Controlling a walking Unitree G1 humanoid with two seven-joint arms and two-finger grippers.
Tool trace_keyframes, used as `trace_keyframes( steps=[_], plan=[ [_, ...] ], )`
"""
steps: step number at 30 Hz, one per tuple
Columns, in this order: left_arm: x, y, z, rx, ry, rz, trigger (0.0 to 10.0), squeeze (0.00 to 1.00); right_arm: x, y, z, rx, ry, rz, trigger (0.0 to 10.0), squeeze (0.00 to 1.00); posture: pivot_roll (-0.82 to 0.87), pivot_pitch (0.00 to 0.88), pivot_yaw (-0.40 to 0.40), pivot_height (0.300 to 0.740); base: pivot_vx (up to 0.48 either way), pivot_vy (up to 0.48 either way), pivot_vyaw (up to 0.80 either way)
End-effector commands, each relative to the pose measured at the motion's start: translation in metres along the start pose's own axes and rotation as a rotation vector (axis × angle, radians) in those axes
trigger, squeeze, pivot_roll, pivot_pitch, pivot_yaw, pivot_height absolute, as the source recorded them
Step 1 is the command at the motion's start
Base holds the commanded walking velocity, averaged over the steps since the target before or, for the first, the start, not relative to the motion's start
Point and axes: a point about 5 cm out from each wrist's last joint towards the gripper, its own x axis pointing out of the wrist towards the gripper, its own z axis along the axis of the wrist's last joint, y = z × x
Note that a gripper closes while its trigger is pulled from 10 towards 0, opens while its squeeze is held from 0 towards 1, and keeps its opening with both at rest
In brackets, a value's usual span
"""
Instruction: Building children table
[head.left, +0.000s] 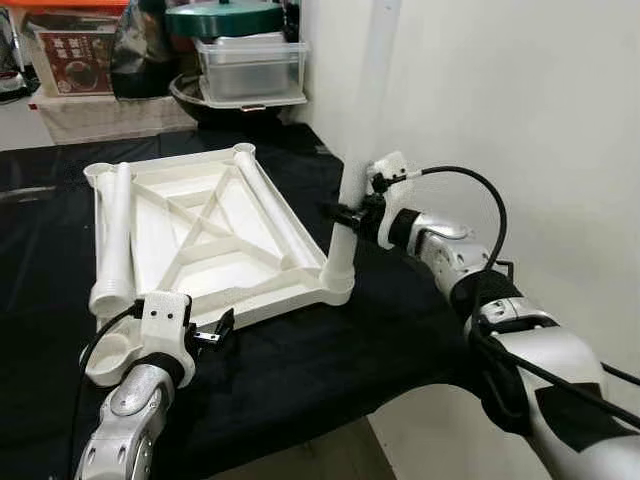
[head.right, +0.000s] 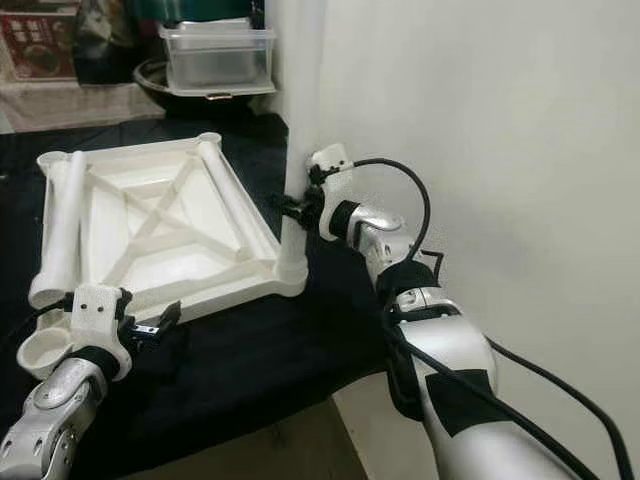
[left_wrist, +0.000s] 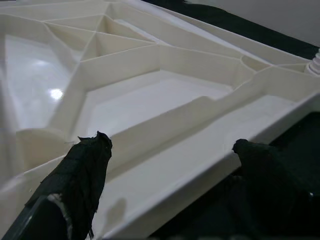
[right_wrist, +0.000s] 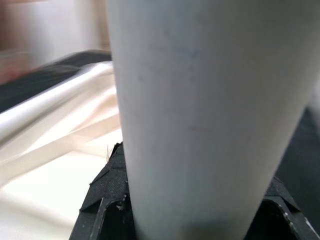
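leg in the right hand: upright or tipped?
Upright. The leg stands in the corner socket of the upside-down tabletop, with the right hand shut around it. Whether it is fully seated, cannot tell.

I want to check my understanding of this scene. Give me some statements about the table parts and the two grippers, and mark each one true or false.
1. The right gripper is shut on the upright leg standing in a corner socket of the tabletop. True.
2. The tabletop lies with its ribbed underside facing up. True.
3. The left gripper holds a leg. False: it is open, at the tabletop's near edge, holding nothing.
4. All four legs stand upright. False: two loose legs lie on the tabletop.
5. The tabletop rests on a black cloth. True.
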Motion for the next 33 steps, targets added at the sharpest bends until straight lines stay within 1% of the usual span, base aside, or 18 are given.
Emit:
trace_keyframes(
  steps=[1, 3, 7, 8, 9, 10, 13, 15, 16, 17, 18, 20, 21, 26, 28, 29, 31, 33],
  plan=[
    [-0.002, 0.001, -0.003, 0.007, 0.012, -0.004, 10.0, 0.00, -0.006, -0.015, -0.010, 0.090, 0.019, -0.204, 0.0, 0.00, 0.06, 0.000, -0.097, 0.740, 0.000, 0.000, 0.00],
    [-0.003, 0.001, -0.003, 0.008, 0.014, -0.003, 10.0, 0.00, -0.006, -0.015, -0.014, 0.075, 0.040, -0.271, 0.0, 0.00, 0.06, 0.000, -0.094, 0.740, 0.000, 0.000, 0.00],
    [-0.003, 0.003, -0.004, 0.010, 0.022, -0.005, 10.0, 0.00, 0.003, 0.039, -0.046, 0.114, 0.150, -0.305, 0.0, 0.00, 0.04, 0.000, -0.077, 0.740, 0.000, 0.000, 0.00],
    [-0.003, 0.003, -0.004, 0.010, 0.022, -0.005, 10.0, 0.00, 0.003, 0.039, -0.046, 0.114, 0.150, -0.305, 0.0, 0.00, 0.04, 0.000, -0.077, 0.740, 0.000, 0.000, 0.00],
    [-0.001, 0.002, -0.004, 0.012, 0.022, -0.009, 10.0, 0.00, 0.004, 0.052, -0.050, 0.159, 0.168, -0.316, 0.0, 0.00, 0.04, 0.000, -0.067, 0.740, 0.000, 0.000, 0.00],
    [-0.001, 0.002, -0.004, 0.012, 0.022, -0.009, 10.0, 0.00, 0.004, 0.052, -0.050, 0.159, 0.168, -0.316, 0.0, 0.00, 0.04, 0.000, -0.067, 0.740, 0.000, 0.000, 0.00],
    [0.004, 0.002, 0.001, 0.019, 0.014, -0.023, 10.0, 0.00, 0.013, 0.083, -0.037, 0.200, 0.145, -0.295, 0.0, 0.00, 0.05, 0.000, -0.063, 0.740, 0.000, 0.000, 0.00],
    [0.005, 0.004, 0.002, 0.023, 0.009, -0.017, 10.0, 0.00, 0.016, 0.087, -0.030, 0.201, 0.123, -0.296, 0.0, 0.00, 0.05, 0.000, -0.066, 0.740, 0.000, 0.000, 0.00],
    [0.005, 0.005, 0.002, 0.024, 0.008, -0.014, 10.0, 0.00, 0.017, 0.087, -0.030, 0.192, 0.125, -0.290, 3.1, 0.00, 0.05, 0.000, -0.070, 0.740, 0.000, 0.000, 0.00],
    [0.005, 0.005, 0.002, 0.024, 0.008, -0.014, 10.0, 0.00, 0.017, 0.087, -0.030, 0.192, 0.125, -0.290, 3.1, 0.00, 0.05, 0.000, -0.070, 0.740, 0.000, 0.000, 0.00],
    [0.005, 0.006, 0.002, 0.024, 0.008, -0.012, 10.0, 0.00, 0.017, 0.086, -0.030, 0.187, 0.130, -0.290, 10.0, 0.00, 0.05, 0.000, -0.070, 0.740, 0.000, 0.000, 0.00],
    [0.004, 0.006, 0.001, 0.024, 0.008, -0.010, 10.0, 0.00, 0.017, 0.082, -0.031, 0.189, 0.128, -0.267, 10.0, 0.00, 0.05, 0.000, -0.070, 0.740, 0.000, 0.000, 0.00],
    [0.003, 0.005, 0.000, 0.020, 0.009, -0.008, 10.0, 0.00, 0.015, 0.076, -0.029, 0.179, 0.099, -0.248, 10.0, 1.00, 0.05, 0.000, -0.074, 0.740, 0.000, 0.000, 0.00],
    [0.002, 0.002, -0.002, 0.015, 0.012, -0.009, 10.0, 0.00, 0.003, 0.062, -0.017, 0.167, 0.050, -0.260, 10.0, 1.00, 0.04, 0.000, -0.069, 0.740, 0.000, 0.000, 0.00],
    [0.003, 0.002, -0.002, 0.015, 0.011, -0.012, 10.0, 0.00, 0.001, 0.050, 0.002, 0.163, -0.031, -0.187, 10.0, 1.00, 0.04, 0.000, -0.068, 0.740, 0.000, 0.000, 0.00],
    [0.003, 0.002, -0.002, 0.015, 0.011, -0.012, 10.0, 0.00, 0.001, 0.050, 0.002, 0.163, -0.031, -0.187, 10.0, 1.00, 0.04, 0.000, -0.068, 0.740, 0.000, 0.000, 0.00],
    [0.005, 0.005, 0.000, 0.017, 0.005, -0.014, 10.0, 0.00, -0.002, 0.044, 0.017, 0.134, -0.039, -0.024, 10.0, 0.96, 0.04, 0.000, -0.071, 0.740, 0.000, 0.000, 0.00],
    [0.005, 0.005, 0.001, 0.018, 0.002, -0.013, 10.0, 0.00, -0.003, 0.042, 0.022, 0.112, -0.047, 0.005, 10.0, 0.96, 0.04, 0.000, -0.072, 0.740, 0.000, 0.000, 0.00]
  ],
)
